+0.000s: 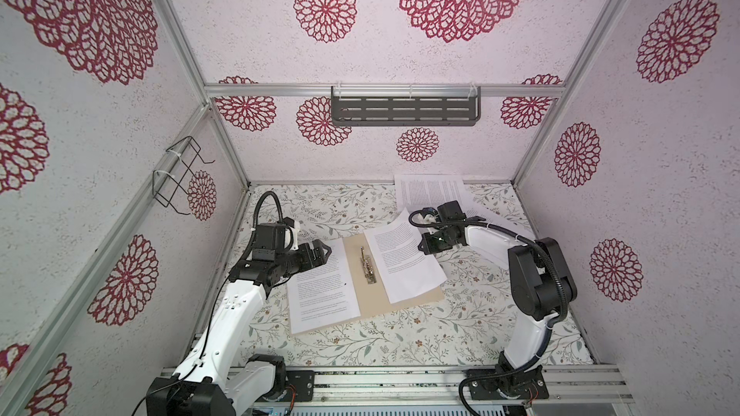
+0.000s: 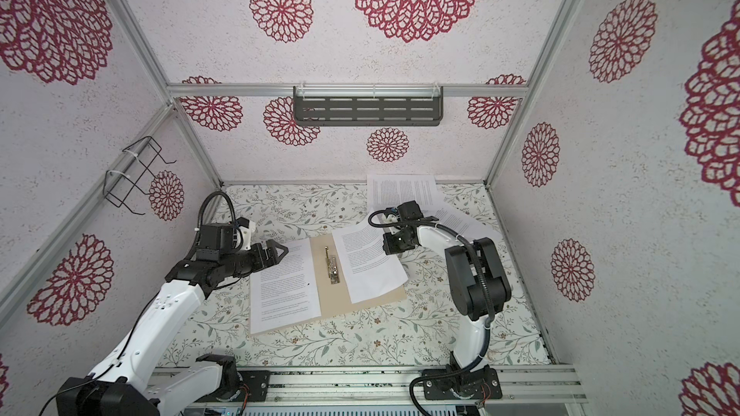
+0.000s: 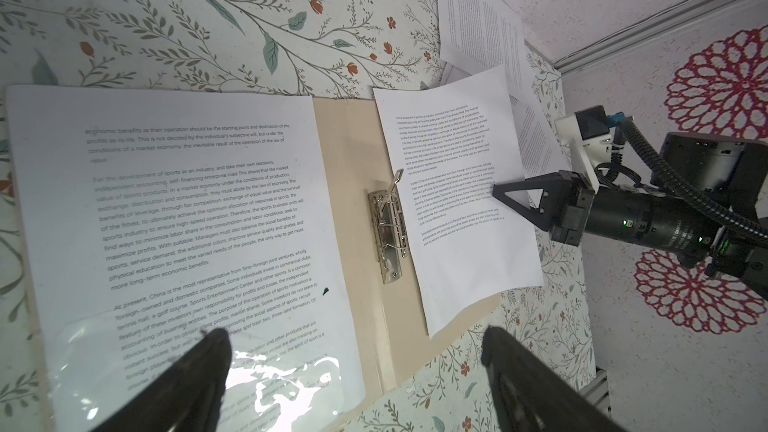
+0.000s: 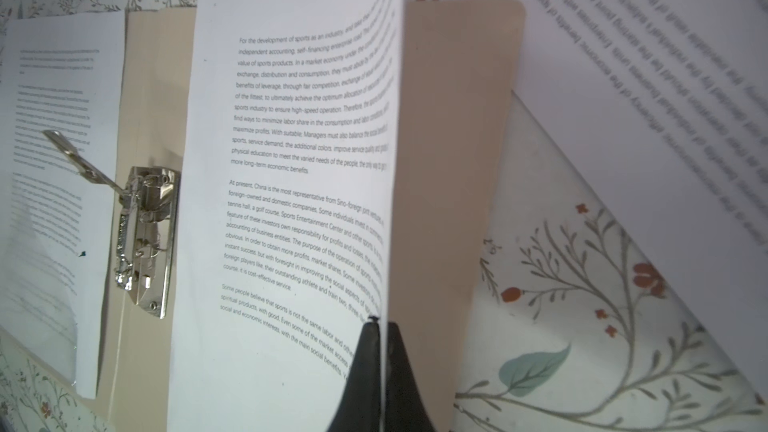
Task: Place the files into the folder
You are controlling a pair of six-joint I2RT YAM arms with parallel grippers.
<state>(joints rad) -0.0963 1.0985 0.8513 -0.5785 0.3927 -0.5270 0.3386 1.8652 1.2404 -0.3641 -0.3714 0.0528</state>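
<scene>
Sheet of thin white paper with dense black print, pinched at its right-hand edge between the right fingers, closed tight on it; that edge lifted and the paper bowed, the rest draped askew over the right half of the flat beige cardboard folder, lying open on the floral-patterned table; second like sheet flat on the folder's left half; shiny metal clip on the spine between the two, lever standing up; more printed sheets overlapping close by at the table's far right corner, the farthest riding up the back wall. Left fingers spread wide, holding nothing, hovering over the far corner of the left-half sheet; contact with it not clear.

Step in hand, by the look of it: laying the held sheet down inside the right half. Best to turn the paper square with the folder's border first; to lower the lifted edge slowly; to keep the inner edge clear of the raised lever; to let go only once flat, floppy paper being prone, probably, to sliding or curling if dropped.
</scene>
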